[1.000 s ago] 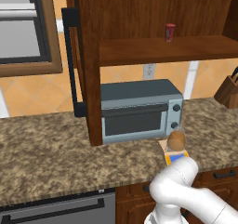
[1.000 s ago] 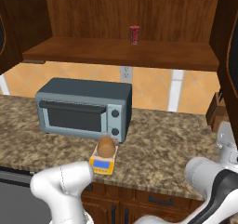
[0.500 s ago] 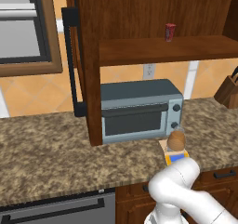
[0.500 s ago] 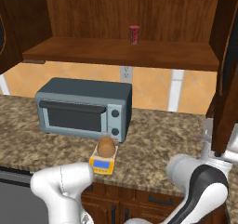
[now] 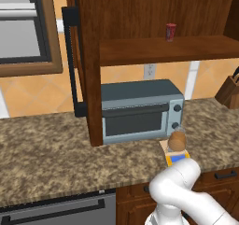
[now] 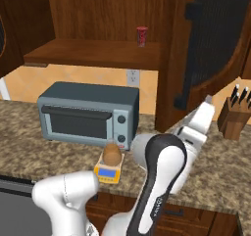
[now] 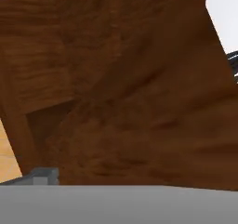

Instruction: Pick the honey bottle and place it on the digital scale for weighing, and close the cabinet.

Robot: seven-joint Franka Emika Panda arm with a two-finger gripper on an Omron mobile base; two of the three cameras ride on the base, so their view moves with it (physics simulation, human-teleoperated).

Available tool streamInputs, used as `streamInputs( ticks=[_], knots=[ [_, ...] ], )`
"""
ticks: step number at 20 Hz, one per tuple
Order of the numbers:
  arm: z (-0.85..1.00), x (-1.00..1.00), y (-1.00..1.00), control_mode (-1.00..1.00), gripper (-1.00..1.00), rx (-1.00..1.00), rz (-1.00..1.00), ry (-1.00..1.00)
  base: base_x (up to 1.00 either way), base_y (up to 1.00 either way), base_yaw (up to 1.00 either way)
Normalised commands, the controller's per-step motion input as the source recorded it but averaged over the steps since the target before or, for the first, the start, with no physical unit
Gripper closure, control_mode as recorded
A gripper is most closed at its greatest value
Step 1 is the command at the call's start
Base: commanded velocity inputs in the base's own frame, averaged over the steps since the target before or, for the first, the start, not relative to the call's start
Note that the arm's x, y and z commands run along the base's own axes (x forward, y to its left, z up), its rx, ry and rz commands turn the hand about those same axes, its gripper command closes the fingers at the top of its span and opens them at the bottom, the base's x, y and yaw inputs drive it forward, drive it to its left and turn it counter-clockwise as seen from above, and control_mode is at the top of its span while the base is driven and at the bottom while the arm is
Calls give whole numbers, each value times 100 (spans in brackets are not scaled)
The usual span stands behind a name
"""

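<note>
The amber honey bottle [image 5: 177, 140] [image 6: 112, 153] stands upright on the small digital scale [image 5: 177, 158] [image 6: 108, 172] at the counter's front edge, before the toaster oven. The dark wooden cabinet has its left door [image 5: 88, 65] swung open, with a black bar handle [image 5: 71, 60]. Its right door [image 6: 211, 54] stands partway across the opening. My gripper [image 6: 206, 108] is raised at the lower edge of that right door, against or very near it. Its fingers are hidden, and the hand view faces brown door wood [image 7: 139, 102] at close range.
A grey toaster oven [image 5: 140, 109] [image 6: 88, 110] sits under the cabinet shelf. A small red can [image 5: 171, 31] [image 6: 141, 35] stands on the shelf. A knife block [image 5: 230, 91] [image 6: 234, 113] is at the counter's right. My arm's elbow [image 6: 162, 156] bulks beside the scale.
My arm has swung up and to the left, and the right cabinet door has swung in from the picture's right edge toward the opening. Bottle and scale have not moved.
</note>
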Motion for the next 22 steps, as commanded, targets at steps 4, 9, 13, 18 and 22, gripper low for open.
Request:
streamInputs(
  ticks=[4,9,13,18,22],
  knots=[
    [50,0,80,-100,-100,-22,0,-1,0,0,0],
    [69,0,74,-100,-100,-22,1,-23,0,0,0],
    [81,19,55,-100,-100,-19,6,-29,0,0,0],
    [99,20,33,-100,-100,-14,6,-6,0,0,0],
    [100,17,35,-100,-100,-15,0,0,0,0,0]
  ],
)
